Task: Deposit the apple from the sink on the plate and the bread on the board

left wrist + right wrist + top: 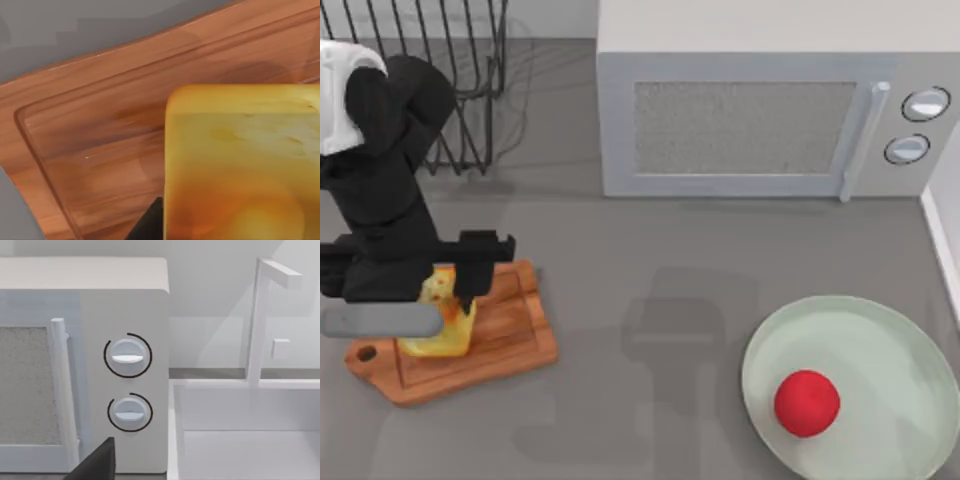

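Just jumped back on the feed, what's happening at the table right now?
The left pincer is down at the board on the table's left, with the bread under it on the wood; the left wrist view shows the loaf resting on the board's grooved face. The apple already lies on the plate at the right. The right pincer faces the microwave beside the sink.

A grey table point(650, 260) carries everything. At the lower left lies the board point(510, 335), the bread point(445, 325) standing on it. At the lower right sits the plate point(890, 340), holding the apple point(807, 403). A microwave point(760, 100) stands at the upper middle and right; a wire rack point(460, 60) at the upper left.
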Controlling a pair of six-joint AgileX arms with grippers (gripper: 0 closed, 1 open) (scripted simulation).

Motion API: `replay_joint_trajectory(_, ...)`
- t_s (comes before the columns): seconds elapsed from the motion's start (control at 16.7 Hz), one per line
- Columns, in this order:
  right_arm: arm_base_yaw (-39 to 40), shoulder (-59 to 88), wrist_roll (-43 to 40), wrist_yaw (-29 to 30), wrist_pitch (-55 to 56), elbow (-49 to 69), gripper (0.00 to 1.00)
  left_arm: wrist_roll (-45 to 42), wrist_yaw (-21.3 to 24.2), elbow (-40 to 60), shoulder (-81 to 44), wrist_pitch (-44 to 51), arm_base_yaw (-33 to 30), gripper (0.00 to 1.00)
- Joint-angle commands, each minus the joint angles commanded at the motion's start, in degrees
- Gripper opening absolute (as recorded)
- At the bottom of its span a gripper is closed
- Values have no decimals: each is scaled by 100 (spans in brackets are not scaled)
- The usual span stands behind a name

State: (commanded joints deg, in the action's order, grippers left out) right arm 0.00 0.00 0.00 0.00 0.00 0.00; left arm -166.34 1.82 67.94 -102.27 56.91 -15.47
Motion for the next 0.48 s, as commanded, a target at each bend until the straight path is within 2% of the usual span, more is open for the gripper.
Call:
replay_joint_trajectory(0.3,0,0,0,0,0,0,100,0,0,0,0,0,0,98)
replay_joint_trajectory(0.48,0,0,0,0,0,0,100,0,0,0,0,0,0,100)
